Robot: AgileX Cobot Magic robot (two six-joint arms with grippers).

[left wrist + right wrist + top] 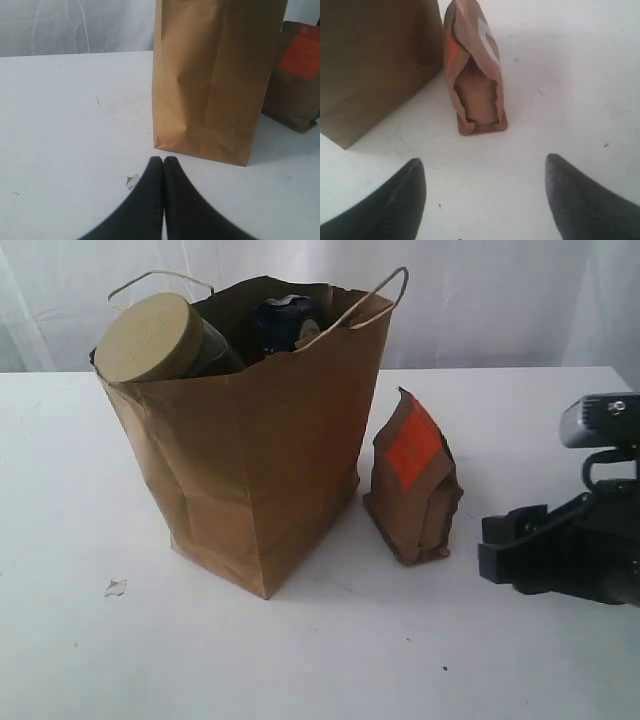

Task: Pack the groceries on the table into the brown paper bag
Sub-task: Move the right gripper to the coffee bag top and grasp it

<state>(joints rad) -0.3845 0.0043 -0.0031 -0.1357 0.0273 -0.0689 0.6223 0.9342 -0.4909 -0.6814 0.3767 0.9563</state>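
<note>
- 1 bag [250, 460], brown paper, upright on the table [300, 660], mouth open. Ext. view: sits left of centre.
- 2 loop handles [385, 290] on the bag, one at 11 o'clock of the mouth and one at 1 o'clock.
- 2 items poke out of the bag's top:
  - 1 jar [145, 337], tan lid, tilted, lid face toward the camera, at the 9 o'clock side of the mouth.
  - 1 can [288, 322], dark w/ silver top, at 3 o'clock of the jar, near the mouth's middle.
- Rest of the bag's inside is hidden, so can't count more.
- 1 pouch [415, 480], brown w/ orange-red label, stands upright on the table at 3 o'clock of the bag. It is just beside the bag; can't tell if they touch.
- 1 small pale scrap [116, 587] lies on the table at 8 o'clock of the bag, apart from it.
- 2 grippers:
  - R gripper [485, 195]: jaws spread wide, nothing between them, low over the table. Ext. view: at 4 o'clock of the pouch, near it, not touching. R wrist cam looks at the pouch's narrow side w/ the bag next to it.
  - L gripper [163, 165]: fingers pressed together, holding nothing. L wrist cam shows it low over the table, pointing at the bag's base, w/ the scrap just beside the tips.
</note>
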